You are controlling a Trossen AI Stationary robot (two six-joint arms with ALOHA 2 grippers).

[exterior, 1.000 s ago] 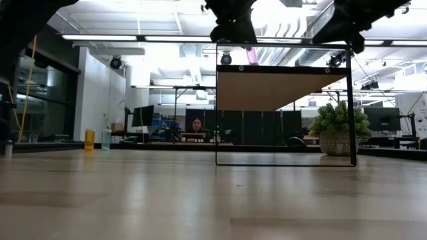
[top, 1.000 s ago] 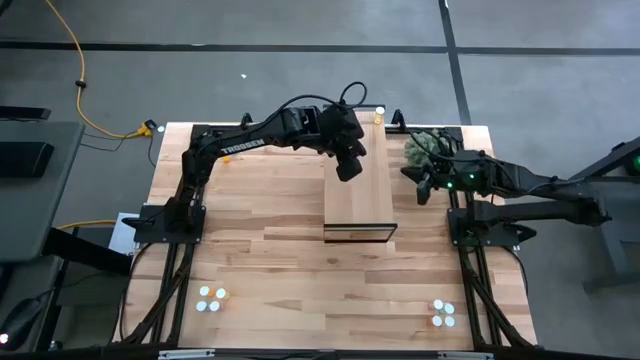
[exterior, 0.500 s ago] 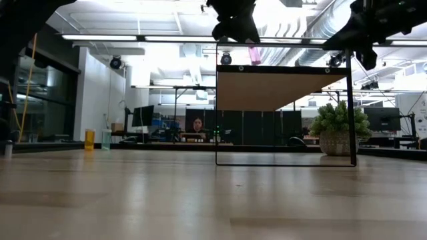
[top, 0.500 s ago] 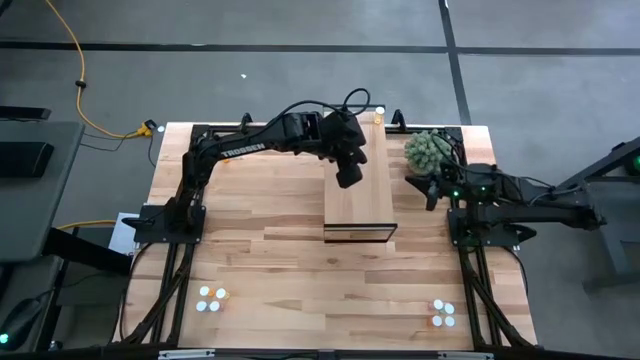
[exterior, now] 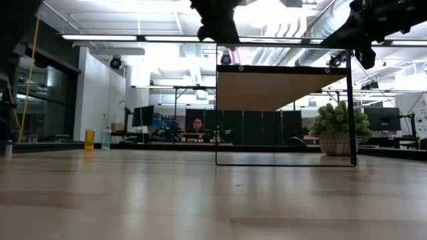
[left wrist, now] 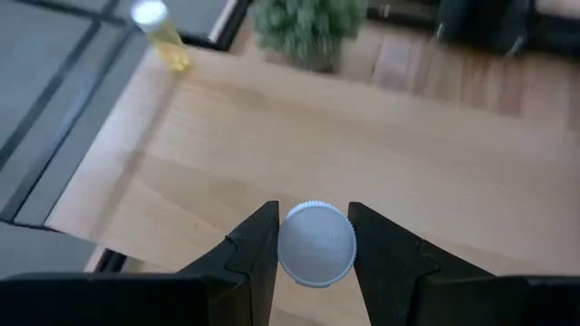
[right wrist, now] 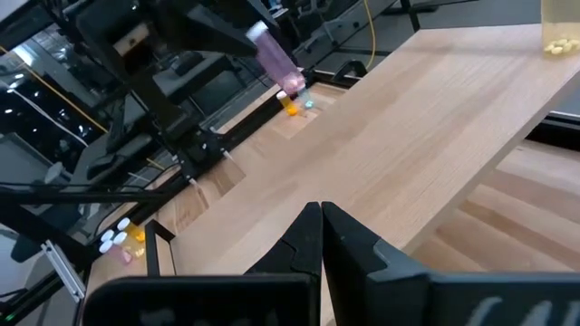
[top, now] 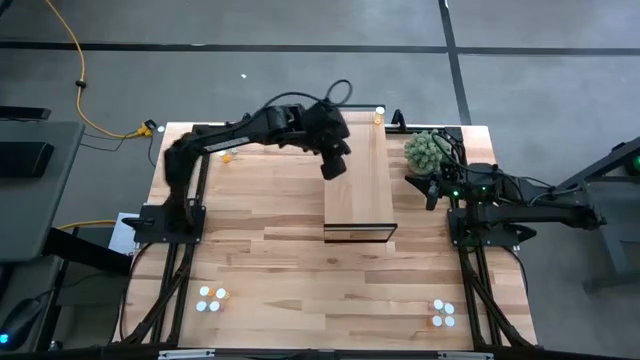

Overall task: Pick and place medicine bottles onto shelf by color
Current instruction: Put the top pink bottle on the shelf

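Pink white-capped medicine bottle (right wrist: 276, 62): clamped upright in left hand (top: 333, 167) above long light-wood shelf's (top: 362, 190) left edge, upper-centre high view; shelf top directly beneath; right hand (top: 432, 190) shut, empty.

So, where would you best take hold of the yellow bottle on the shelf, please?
Around the cap, straight down from above: the yellow bottle seems to stand upright at the shelf's far corner, with the plant close beside it. The left gripper holds a pink bottle that way; the right gripper is shut and empty.
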